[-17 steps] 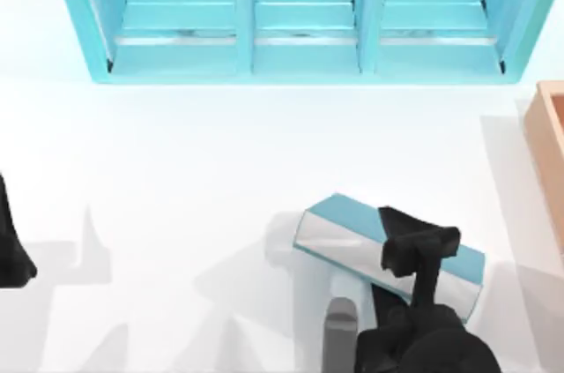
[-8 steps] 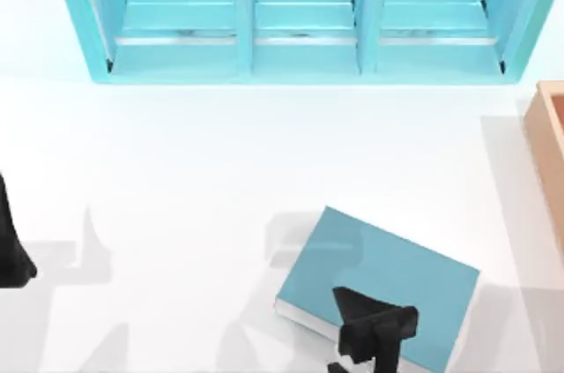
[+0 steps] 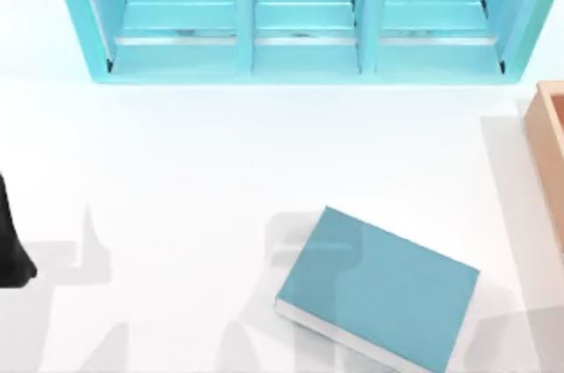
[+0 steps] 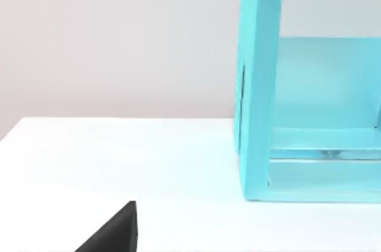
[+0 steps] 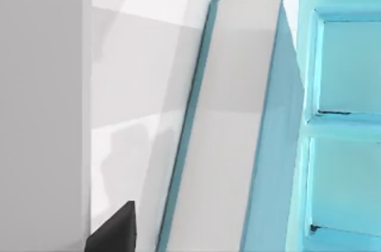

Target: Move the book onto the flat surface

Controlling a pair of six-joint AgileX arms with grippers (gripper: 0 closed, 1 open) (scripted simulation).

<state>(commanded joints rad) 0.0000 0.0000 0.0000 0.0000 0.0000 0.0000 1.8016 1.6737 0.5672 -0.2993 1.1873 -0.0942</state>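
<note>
The teal-blue book (image 3: 379,289) lies flat on the white tabletop (image 3: 176,170), right of centre near the front edge, with its cover up and nothing holding it. In the right wrist view its pale page edges (image 5: 232,133) run along between the teal covers. A dark fingertip (image 5: 116,231) of my open right gripper stands apart from the book and touches nothing. My left arm (image 3: 11,245) is parked at the table's far left edge. One fingertip (image 4: 113,234) of its open gripper hangs over bare table.
The light-blue shelf unit (image 3: 300,16) spans the back of the table, with three open compartments. A tan wooden box (image 3: 551,152) sits at the right edge. Bare white table lies between the shelf and the book.
My right gripper let go of the book and drew back out of the top view's front edge. The book went from standing on edge to lying flat.
</note>
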